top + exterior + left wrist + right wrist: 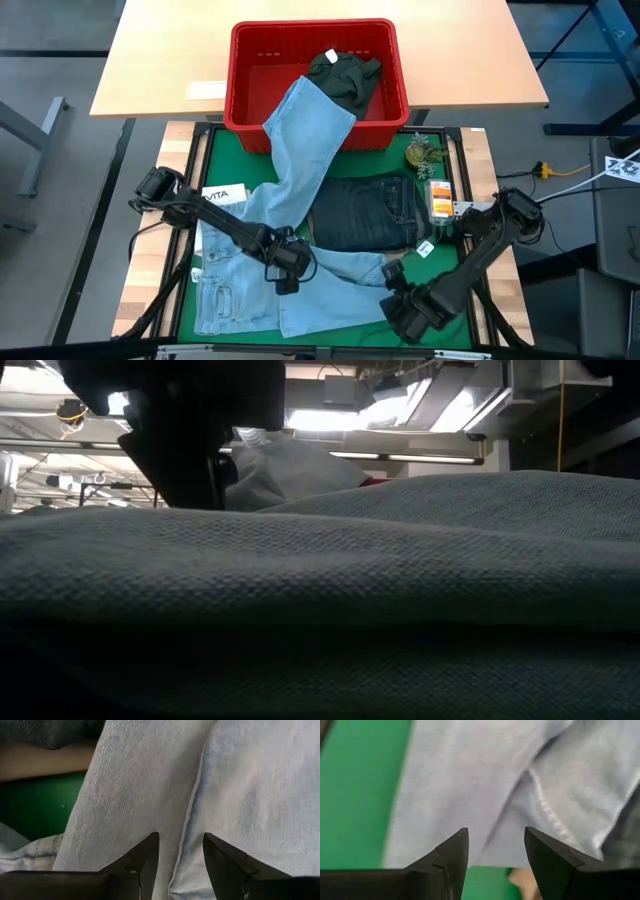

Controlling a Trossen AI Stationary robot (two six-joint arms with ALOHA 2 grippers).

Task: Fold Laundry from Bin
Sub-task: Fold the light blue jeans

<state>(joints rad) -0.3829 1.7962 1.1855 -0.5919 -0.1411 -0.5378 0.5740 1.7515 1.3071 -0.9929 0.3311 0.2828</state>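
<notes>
So far just dark jeans (365,212) look folded mid-frame; light jeans (290,185) trail from bin (250,110), olive piece (343,72) inside. Left gripper (287,282) and right gripper (393,283) fingers open over denim.

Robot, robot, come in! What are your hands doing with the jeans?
Left gripper open over light blue jeans. Right gripper open at their edge. One leg hangs from the red bin, beside the dark jeans.
</notes>
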